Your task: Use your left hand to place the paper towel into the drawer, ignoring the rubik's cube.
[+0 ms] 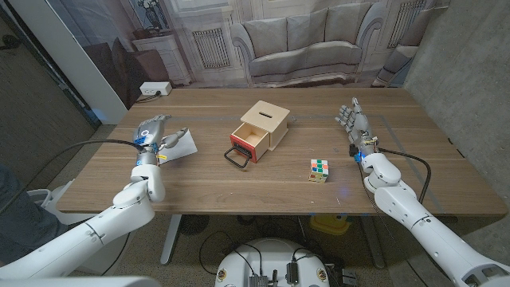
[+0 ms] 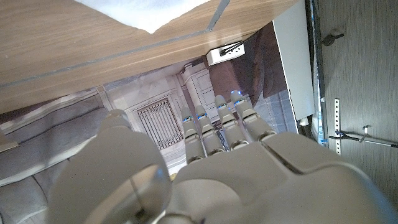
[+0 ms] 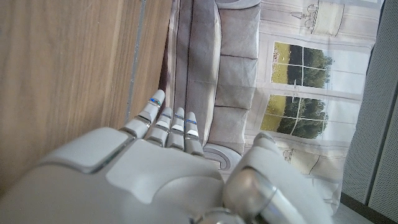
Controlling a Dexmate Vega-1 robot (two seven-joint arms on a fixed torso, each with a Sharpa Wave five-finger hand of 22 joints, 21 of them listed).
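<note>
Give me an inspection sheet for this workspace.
Surface: wooden table.
Job's things: paper towel lies by the left hand; drawer pulled open from its small wooden box.
Clutter: rubik's cube near the front edge.
Hands: left hand beside the towel, grip unclear; right hand open, holding nothing.
Cables: black cables run along both forearms.
Surroundings: printed sofa backdrop; white power strip at the far corner.

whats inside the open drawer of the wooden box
The drawer is pulled out of the wooden box, and the part of its inside that shows looks empty. The inside of the box behind it is hidden. The paper towel lies by the left hand.
</note>
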